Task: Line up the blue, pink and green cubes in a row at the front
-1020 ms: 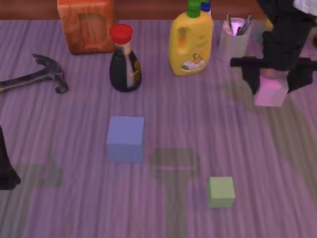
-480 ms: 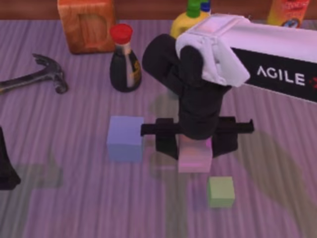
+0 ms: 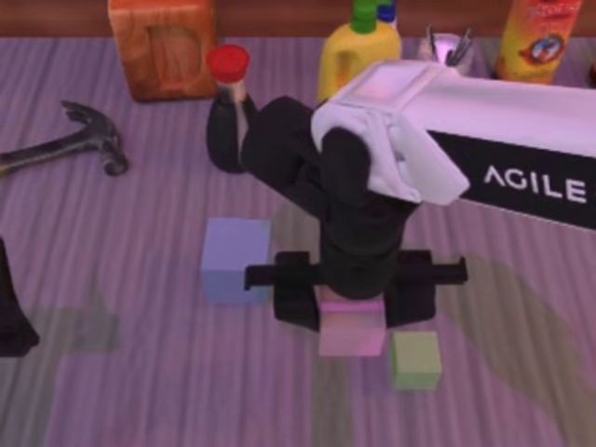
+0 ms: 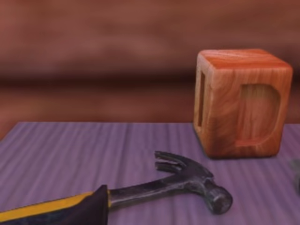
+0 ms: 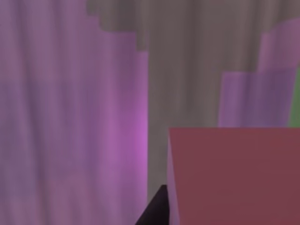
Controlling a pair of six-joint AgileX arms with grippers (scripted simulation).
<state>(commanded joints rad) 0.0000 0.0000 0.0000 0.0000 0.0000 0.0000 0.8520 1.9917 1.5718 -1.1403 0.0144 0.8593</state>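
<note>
Right gripper [image 3: 352, 312] clamped on the mid-sized matte light pink cube [image 3: 352, 331], low between the large periwinkle blue cube [image 3: 237, 259] and small olive green cube [image 3: 416, 359], apparently to fill the row's middle slot; left arm parked at table's left edge

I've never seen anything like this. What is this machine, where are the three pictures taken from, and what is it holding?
It is a simulated pair of AgileX robot arms at a purple striped table. One picture looks down from above; the other two come from cameras on each wrist. The right arm's end effector holds a light pink matte cube, low between a larger periwinkle blue cube and a small olive green cube. The left arm sits parked at the table's left edge; its camera sees a hammer and a hollowed wooden block. Bottles stand along the back.
</note>
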